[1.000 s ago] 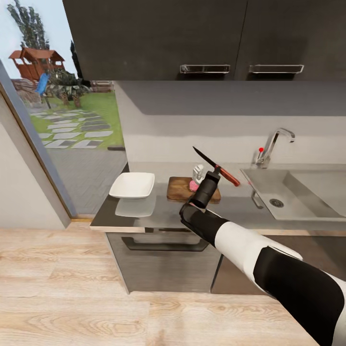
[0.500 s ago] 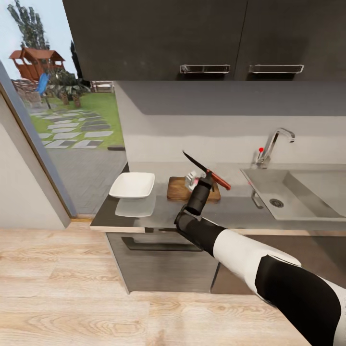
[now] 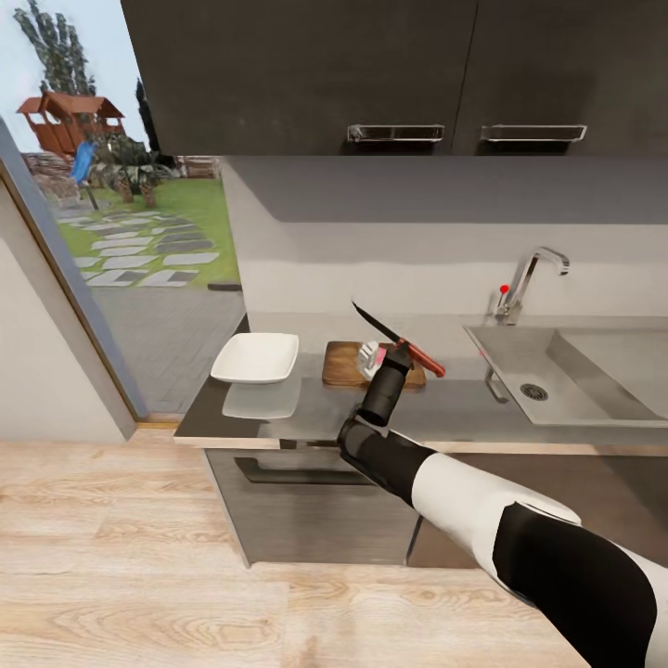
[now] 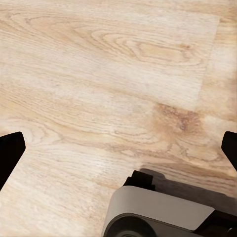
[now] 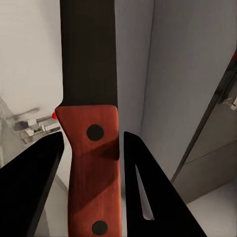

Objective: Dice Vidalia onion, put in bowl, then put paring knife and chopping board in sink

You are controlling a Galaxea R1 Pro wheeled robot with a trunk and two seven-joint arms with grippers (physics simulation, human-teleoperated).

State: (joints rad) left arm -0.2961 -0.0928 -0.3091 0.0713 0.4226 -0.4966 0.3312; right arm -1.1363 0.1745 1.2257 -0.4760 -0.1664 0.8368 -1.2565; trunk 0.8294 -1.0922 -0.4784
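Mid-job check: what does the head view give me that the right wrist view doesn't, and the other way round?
Head view alone: the chopping board with pink onion, the bowl, the countertop and the sink.
Right wrist view alone: the two dark rivets in the handle, and the fingers on either side of it.
Both: the paring knife held in the right gripper.

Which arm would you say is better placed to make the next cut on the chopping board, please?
The right: its gripper holds the paring knife just above the chopping board. The left gripper hangs open over the wooden floor.
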